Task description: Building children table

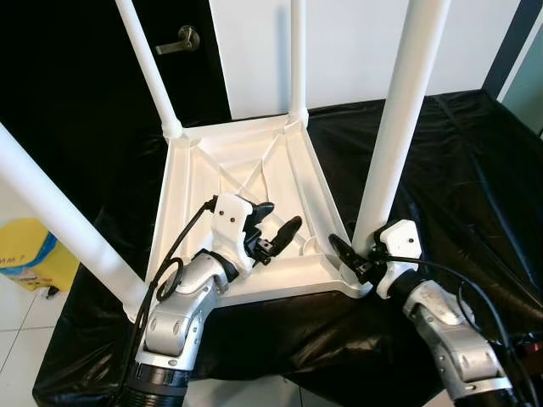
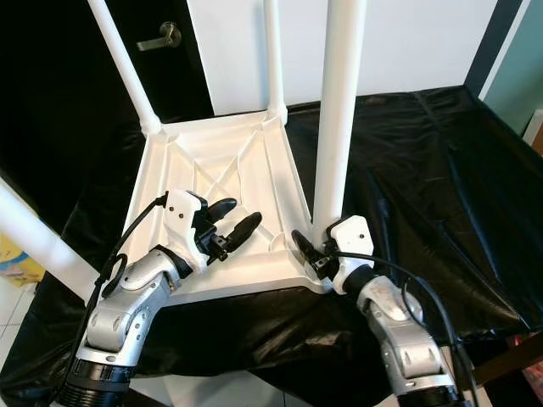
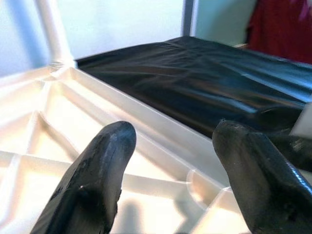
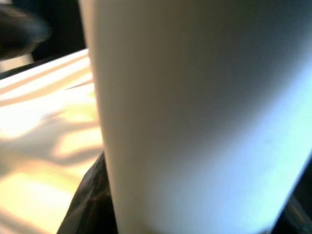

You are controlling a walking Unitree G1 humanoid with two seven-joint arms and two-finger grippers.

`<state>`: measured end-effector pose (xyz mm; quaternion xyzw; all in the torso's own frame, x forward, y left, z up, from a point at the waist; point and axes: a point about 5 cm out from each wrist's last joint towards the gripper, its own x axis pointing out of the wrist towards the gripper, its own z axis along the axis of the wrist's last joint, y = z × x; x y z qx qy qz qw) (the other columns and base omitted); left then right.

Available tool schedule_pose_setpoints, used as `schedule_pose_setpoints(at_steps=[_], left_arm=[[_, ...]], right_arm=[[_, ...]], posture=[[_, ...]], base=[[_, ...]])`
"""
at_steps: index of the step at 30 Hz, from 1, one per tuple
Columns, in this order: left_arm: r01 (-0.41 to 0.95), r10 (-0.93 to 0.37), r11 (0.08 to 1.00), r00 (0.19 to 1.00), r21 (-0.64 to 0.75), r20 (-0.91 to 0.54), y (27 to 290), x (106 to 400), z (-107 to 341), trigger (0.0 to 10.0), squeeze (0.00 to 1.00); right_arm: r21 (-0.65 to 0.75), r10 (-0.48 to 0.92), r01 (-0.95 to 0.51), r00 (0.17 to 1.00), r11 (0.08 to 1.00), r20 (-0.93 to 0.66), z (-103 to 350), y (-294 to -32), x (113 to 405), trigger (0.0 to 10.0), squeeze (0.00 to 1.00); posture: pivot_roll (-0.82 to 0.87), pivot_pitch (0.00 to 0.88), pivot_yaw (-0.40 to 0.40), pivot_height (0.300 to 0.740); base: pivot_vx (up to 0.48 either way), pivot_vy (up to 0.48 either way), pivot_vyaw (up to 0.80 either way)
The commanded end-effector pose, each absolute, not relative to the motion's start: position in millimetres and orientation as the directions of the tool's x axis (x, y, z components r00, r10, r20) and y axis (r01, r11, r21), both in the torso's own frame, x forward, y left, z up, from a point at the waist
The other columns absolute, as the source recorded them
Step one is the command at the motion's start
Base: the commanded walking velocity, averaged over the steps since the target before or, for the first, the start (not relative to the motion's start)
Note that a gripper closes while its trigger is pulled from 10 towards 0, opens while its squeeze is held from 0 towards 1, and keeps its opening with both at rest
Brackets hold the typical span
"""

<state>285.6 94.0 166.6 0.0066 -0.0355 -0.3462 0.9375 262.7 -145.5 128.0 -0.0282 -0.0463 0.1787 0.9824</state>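
Glossy white plastic table [image 1: 246, 170] on shiny black sheet [image 1: 458, 170].

All four table legs [image 1: 399, 127] run off the top or left edge, so their ends are unseen. The leg at 4 o'clock hides the far finger of the right gripper [image 1: 355, 254]. In the right wrist view that leg [image 4: 204, 117] is a blur. The yellow box [image 1: 30, 254] at 9 o'clock is cut off, its print unreadable.

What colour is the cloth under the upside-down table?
Black and shiny; the cloth shows best in the left eye view.
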Motion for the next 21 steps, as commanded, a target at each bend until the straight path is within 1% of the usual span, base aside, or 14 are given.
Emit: schedule_pose_setpoints(at_steps=[1,2,4,5,6,7,8,9,10,11,12,15,16,21], left_arm=[[0.583,-0.588,0.809,0.806,0.078,0.068,99,292,167,10.0,0.00],[0.576,-0.582,0.812,0.810,0.090,0.070,99,294,167,10.0,0.00],[0.576,-0.582,0.812,0.810,0.090,0.070,99,294,167,10.0,0.00],[0.575,-0.582,0.812,0.810,0.097,0.067,98,295,167,10.0,0.00],[0.575,-0.582,0.812,0.810,0.097,0.067,98,295,167,10.0,0.00],[0.574,-0.582,0.811,0.810,0.112,0.066,96,295,165,10.0,0.00],[0.574,-0.582,0.811,0.810,0.112,0.066,96,295,165,10.0,0.00],[0.574,-0.583,0.810,0.810,0.118,0.064,94,295,164,10.0,0.00],[0.574,-0.583,0.810,0.810,0.118,0.064,94,295,164,10.0,0.00],[0.580,-0.590,0.804,0.805,0.127,0.064,91,296,163,10.0,0.00],[0.583,-0.595,0.801,0.801,0.136,0.066,88,297,163,10.0,0.00],[0.588,-0.599,0.798,0.797,0.133,0.073,87,298,164,10.0,0.00],[0.592,-0.604,0.795,0.793,0.127,0.082,85,299,165,10.0,0.00],[0.595,-0.606,0.794,0.790,0.126,0.094,84,301,165,10.0,0.00]], right_arm=[[-0.049,0.199,-0.198,0.980,0.979,0.014,112,-154,262,10.0,0.00],[-0.041,0.159,-0.158,0.987,0.987,0.010,110,-154,261,10.0,0.00],[-0.041,0.159,-0.158,0.987,0.987,0.010,110,-154,261,10.0,0.00],[-0.024,0.106,-0.105,0.994,0.994,0.003,108,-153,260,10.0,0.00],[-0.024,0.106,-0.105,0.994,0.994,0.003,108,-153,260,10.0,0.00],[-0.004,0.043,-0.043,0.999,0.999,-0.002,106,-151,259,10.0,0.00],[-0.004,0.043,-0.043,0.999,0.999,-0.002,106,-151,259,10.0,0.00],[0.010,-0.023,0.023,1.000,1.000,-0.007,104,-151,258,10.0,0.00],[0.010,-0.023,0.023,1.000,1.000,-0.007,104,-151,258,10.0,0.00],[0.033,-0.104,0.105,0.994,0.994,-0.027,101,-148,258,10.0,0.00],[0.045,-0.127,0.129,0.991,0.991,-0.035,100,-142,260,10.0,0.00],[0.048,-0.133,0.134,0.991,0.990,-0.030,101,-138,261,10.0,0.00],[0.070,-0.129,0.129,0.992,0.989,-0.018,104,-134,263,10.0,0.00],[0.046,-0.095,0.094,0.995,0.994,0.023,110,-126,263,10.0,0.00]], posture=[[-0.16,0.049,0.063,0.740],[-0.16,0.049,0.063,0.740],[-0.16,0.049,0.063,0.740],[-0.17,0.050,0.064,0.740],[-0.17,0.050,0.064,0.740],[-0.17,0.044,0.072,0.740],[-0.17,0.044,0.072,0.740],[-0.18,0.044,0.076,0.740],[-0.18,0.044,0.076,0.740],[-0.17,0.041,0.080,0.740],[-0.17,0.045,0.083,0.740],[-0.17,0.045,0.084,0.740],[-0.17,0.047,0.087,0.740],[-0.18,0.048,0.090,0.740]], base=[[0.000,0.000,0.00],[0.000,0.000,0.00],[0.000,0.000,0.00],[0.000,0.000,0.00],[0.000,0.000,0.00],[0.000,0.000,0.00],[0.000,0.000,0.00],[0.000,0.000,0.00],[0.000,0.000,0.00],[0.000,0.000,0.00],[0.000,0.000,0.00],[0.000,0.000,0.00],[0.000,0.000,0.00],[0.000,0.000,0.00]])
